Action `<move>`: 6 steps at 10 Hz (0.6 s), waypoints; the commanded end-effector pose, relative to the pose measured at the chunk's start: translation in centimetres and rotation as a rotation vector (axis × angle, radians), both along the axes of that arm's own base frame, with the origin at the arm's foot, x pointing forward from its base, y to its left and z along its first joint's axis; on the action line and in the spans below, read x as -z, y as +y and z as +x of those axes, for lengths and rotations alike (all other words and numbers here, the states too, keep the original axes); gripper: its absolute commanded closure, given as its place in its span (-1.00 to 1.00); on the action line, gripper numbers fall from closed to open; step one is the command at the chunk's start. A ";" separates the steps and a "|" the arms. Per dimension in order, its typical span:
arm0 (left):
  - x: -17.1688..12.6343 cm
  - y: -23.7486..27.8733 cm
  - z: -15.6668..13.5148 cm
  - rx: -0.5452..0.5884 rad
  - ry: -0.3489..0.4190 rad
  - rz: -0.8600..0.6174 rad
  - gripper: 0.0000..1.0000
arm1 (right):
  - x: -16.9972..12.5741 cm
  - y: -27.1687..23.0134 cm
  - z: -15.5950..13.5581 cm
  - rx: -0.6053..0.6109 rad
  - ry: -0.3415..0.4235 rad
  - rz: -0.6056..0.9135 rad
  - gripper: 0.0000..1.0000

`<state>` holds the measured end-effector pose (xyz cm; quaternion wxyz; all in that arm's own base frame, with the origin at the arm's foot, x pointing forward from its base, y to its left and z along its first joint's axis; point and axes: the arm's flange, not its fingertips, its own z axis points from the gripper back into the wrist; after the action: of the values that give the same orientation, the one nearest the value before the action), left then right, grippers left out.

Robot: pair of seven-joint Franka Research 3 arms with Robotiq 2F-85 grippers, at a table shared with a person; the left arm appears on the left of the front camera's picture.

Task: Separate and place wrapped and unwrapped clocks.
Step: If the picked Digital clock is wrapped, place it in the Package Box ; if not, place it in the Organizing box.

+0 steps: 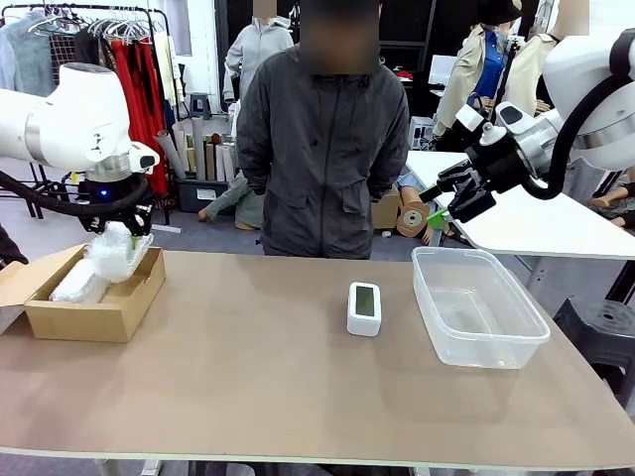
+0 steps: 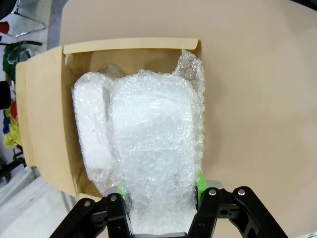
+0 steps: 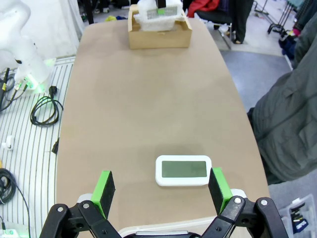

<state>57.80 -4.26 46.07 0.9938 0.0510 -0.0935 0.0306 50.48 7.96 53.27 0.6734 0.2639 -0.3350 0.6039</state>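
My left gripper (image 2: 161, 196) is shut on a bubble-wrapped clock (image 2: 153, 148), holding it over the cardboard box (image 1: 119, 302); the same bundle (image 1: 117, 250) hangs just above the box rim. A second wrapped clock (image 2: 91, 129) lies inside the box, beside the held one. The bare white clock (image 1: 364, 307) with its grey-green screen lies on the table centre, left of the clear bin. My right gripper (image 3: 161, 191) is open, raised above the table with the bare clock (image 3: 183, 170) below and between its green pads (image 3: 104, 186).
A clear plastic bin (image 1: 476, 302) stands empty at the right of the table. A person in a dark jacket (image 1: 322, 149) stands at the far edge, hands behind the back. A white table (image 1: 536, 223) lies behind the right arm.
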 end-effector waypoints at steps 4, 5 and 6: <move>2.3 0.3 0.1 0.178 -0.019 0.037 1.00 | -0.2 0.0 0.0 -0.003 -0.006 0.005 -1.00; 3.1 0.4 0.1 0.201 -0.018 0.030 1.00 | -0.2 0.0 0.0 -0.003 -0.006 0.005 -1.00; 3.9 0.3 -0.1 0.189 0.002 0.036 1.00 | -0.2 0.0 0.0 -0.003 -0.006 0.005 -1.00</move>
<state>57.98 -4.52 42.59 0.9923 0.0561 -0.0921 -0.0602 50.48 7.96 53.27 0.6734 0.2639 -0.3350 0.6039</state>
